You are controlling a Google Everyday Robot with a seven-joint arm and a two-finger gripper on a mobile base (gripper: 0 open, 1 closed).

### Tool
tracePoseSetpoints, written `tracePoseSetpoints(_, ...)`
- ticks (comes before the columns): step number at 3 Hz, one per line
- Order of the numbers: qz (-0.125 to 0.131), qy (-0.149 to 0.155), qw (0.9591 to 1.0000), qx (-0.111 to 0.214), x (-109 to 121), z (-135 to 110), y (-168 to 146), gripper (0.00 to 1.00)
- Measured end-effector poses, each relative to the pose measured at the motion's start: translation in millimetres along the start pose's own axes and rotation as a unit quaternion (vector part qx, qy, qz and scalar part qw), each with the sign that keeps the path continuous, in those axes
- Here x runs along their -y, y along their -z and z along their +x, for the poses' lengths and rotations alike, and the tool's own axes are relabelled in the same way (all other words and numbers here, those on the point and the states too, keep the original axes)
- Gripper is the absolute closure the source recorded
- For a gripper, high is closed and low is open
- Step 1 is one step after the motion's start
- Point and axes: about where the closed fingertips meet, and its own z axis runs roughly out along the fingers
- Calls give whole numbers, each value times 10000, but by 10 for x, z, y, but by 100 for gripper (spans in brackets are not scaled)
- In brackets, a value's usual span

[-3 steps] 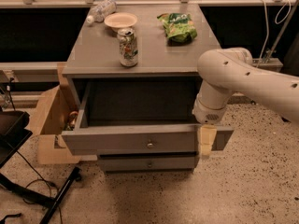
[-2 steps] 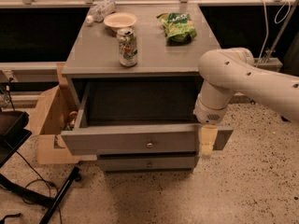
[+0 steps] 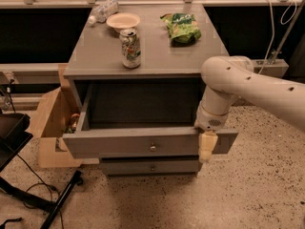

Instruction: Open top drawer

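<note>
The top drawer [image 3: 124, 144] is pulled well out of the grey cabinet [image 3: 100, 51]. Its wide flat front panel carries a small brass knob [image 3: 153, 147] at the centre, and its deep grey box shows empty inside. My gripper [image 3: 207, 147] hangs from the white arm [image 3: 248, 87] over the right end of the drawer front, to the right of the knob. One cream finger [image 3: 206, 148] lies against the panel. A shorter drawer [image 3: 152, 167] with a similar knob sits shut below.
On the cabinet top stand a drink can [image 3: 130, 47], a white bowl [image 3: 123, 20], a plastic bottle [image 3: 102, 10] and a green snack bag [image 3: 181, 27]. An open cardboard box [image 3: 53, 123] sits at the left. A black stand base [image 3: 33, 194] lies on the speckled floor.
</note>
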Motion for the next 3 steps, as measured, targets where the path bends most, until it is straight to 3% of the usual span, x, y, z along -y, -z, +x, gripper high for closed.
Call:
tracePoseSetpoints(1, -227, -62, 9997, 54, -94, 41, -73, 42)
tracePoseSetpoints(2, -306, -194, 9993, -77, -263, 185, 5, 65)
tracePoseSetpoints(3, -306, -194, 9993, -77, -264, 185, 6, 88)
